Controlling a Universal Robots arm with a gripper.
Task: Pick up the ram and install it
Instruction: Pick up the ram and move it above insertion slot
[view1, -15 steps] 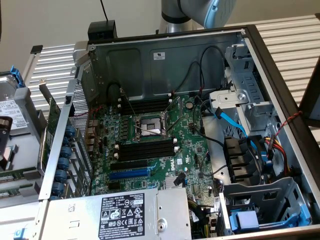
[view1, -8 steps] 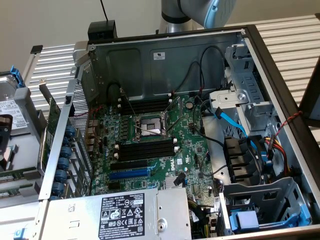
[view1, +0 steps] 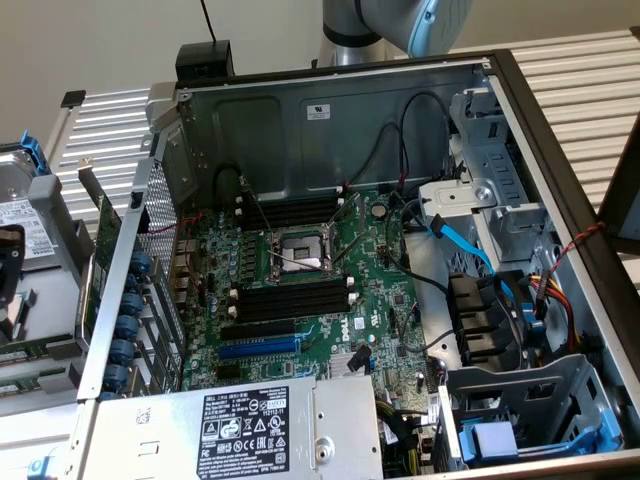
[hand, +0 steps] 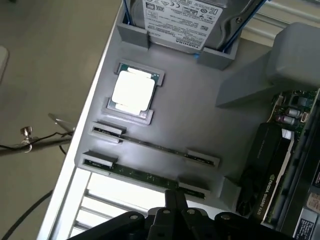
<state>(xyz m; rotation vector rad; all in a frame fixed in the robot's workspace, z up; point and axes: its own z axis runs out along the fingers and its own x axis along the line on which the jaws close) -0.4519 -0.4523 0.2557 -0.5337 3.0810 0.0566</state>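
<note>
Two ram sticks lie on edge in holders on a grey tray (hand: 200, 115). The nearer ram (hand: 145, 176) shows its green edge between two grey clips; the second ram (hand: 150, 145) lies parallel just beyond it. My gripper (hand: 175, 200) hangs above the nearer stick's one end, its black fingers shut together with nothing between them. In the exterior view the open computer case holds the motherboard (view1: 380, 290) with black memory slots (view1: 290, 300) below the CPU socket (view1: 300, 250) and more slots (view1: 290, 212) above it. The arm (view1: 400, 20) stands behind the case's back wall.
The tray also carries a hard drive (hand: 185, 20) and a CPU (hand: 134, 91) in its frame. A black graphics card (hand: 265, 165) stands on the tray. Inside the case are blue cables (view1: 460, 245), drive cages (view1: 520, 420) and the power supply (view1: 250, 425).
</note>
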